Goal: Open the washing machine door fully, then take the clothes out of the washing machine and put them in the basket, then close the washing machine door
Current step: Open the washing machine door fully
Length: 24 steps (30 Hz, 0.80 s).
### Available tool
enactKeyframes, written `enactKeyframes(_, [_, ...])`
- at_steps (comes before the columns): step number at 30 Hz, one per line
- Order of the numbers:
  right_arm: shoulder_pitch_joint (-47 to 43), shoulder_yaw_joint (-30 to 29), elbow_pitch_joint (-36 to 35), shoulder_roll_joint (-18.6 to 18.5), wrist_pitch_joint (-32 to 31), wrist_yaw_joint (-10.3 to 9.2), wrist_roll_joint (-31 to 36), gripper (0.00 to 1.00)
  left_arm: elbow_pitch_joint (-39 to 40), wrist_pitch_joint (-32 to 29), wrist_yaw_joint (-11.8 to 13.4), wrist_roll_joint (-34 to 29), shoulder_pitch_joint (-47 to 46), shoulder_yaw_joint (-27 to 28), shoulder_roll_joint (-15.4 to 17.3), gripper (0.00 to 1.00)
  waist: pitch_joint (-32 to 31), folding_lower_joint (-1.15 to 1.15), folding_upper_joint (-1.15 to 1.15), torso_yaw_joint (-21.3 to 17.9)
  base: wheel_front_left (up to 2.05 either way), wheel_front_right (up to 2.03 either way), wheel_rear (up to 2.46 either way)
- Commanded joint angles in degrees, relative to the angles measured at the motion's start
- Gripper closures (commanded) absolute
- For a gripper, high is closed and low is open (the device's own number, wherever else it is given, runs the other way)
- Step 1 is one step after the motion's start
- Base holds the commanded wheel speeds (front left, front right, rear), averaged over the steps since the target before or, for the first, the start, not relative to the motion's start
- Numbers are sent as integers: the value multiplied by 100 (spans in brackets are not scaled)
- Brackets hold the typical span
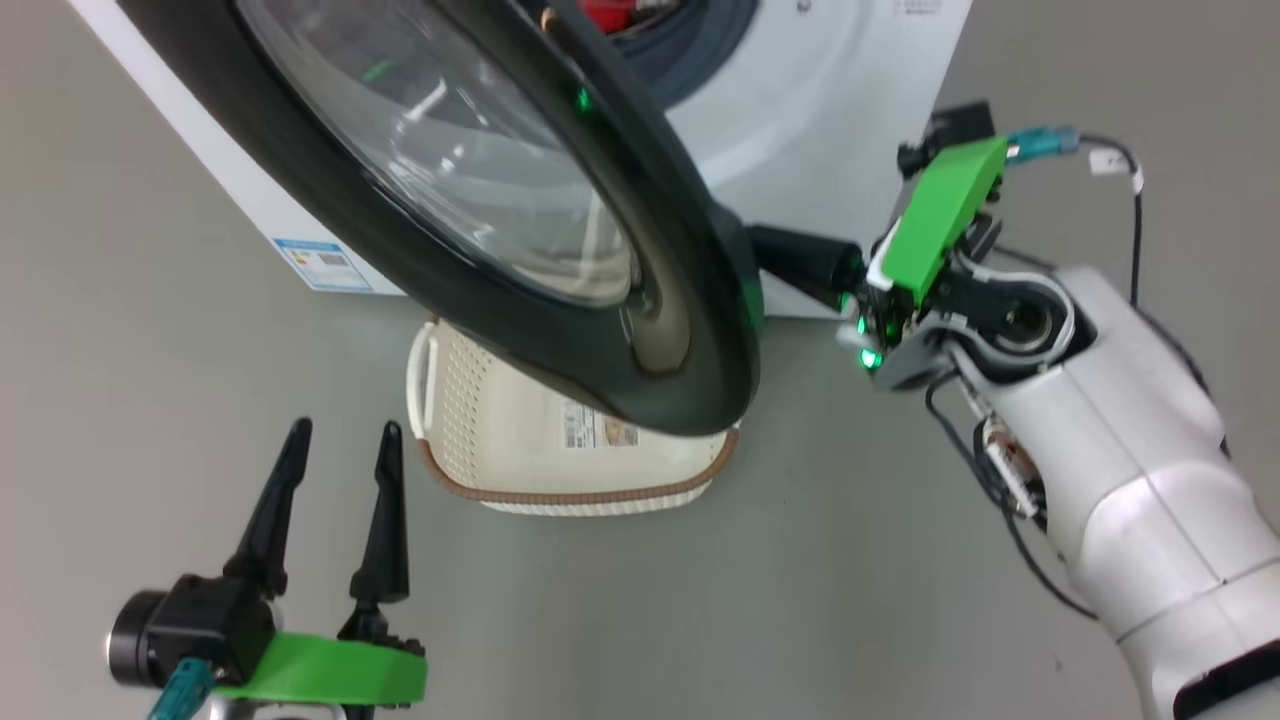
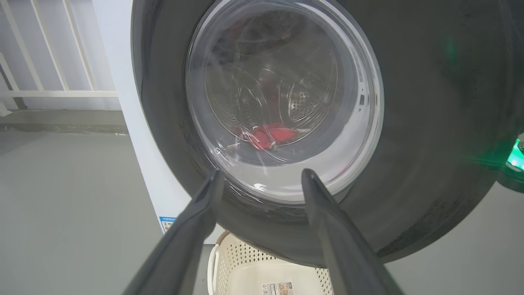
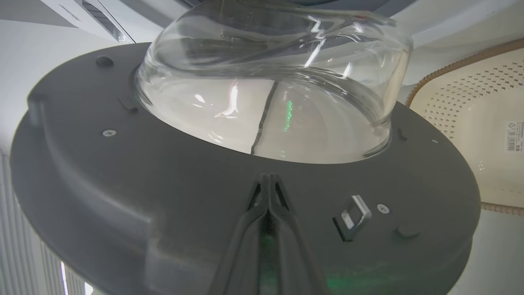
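Right claw (image 3: 268,178) closed, seemingly touching washing machine door (image 3: 143,176), grey floor (image 1: 880,520)

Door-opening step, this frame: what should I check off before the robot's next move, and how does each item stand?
1. washing machine door fully open: not ok. It is only partly swung out and hangs over the basket.
2. right gripper placed to push: ok. It is shut, with its tips against the door's grey inner face.
3. left gripper free: ok. It is open, holds nothing and is apart from the door.
4. Door's lower rim clears the basket: cannot tell. The rim overlaps the basket in the head view.
5. clothes in the drum: ok. Red fabric shows through the glass.
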<state>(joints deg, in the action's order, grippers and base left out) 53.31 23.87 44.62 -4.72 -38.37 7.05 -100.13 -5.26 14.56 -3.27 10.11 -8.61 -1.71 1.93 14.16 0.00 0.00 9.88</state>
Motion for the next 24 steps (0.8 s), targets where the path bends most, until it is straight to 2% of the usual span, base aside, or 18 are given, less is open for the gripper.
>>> enactKeyframes(1, [-113,104,-211,181,-56,44,-93,100,114,44,61,39,37,219,95,0,-215,0,0,138,0,0,0])
enactKeyframes(14, [-880,976,-461,183,57,44,-972,100,23,44,25,-16,502,298,95,0,-1051,0,0,539,0,0,0])
enactKeyframes(24, [-1062,1606,-596,184,314,44,-1501,100,-24,44,-22,-57,720,303,95,0,-1378,0,0,941,0,0,0])
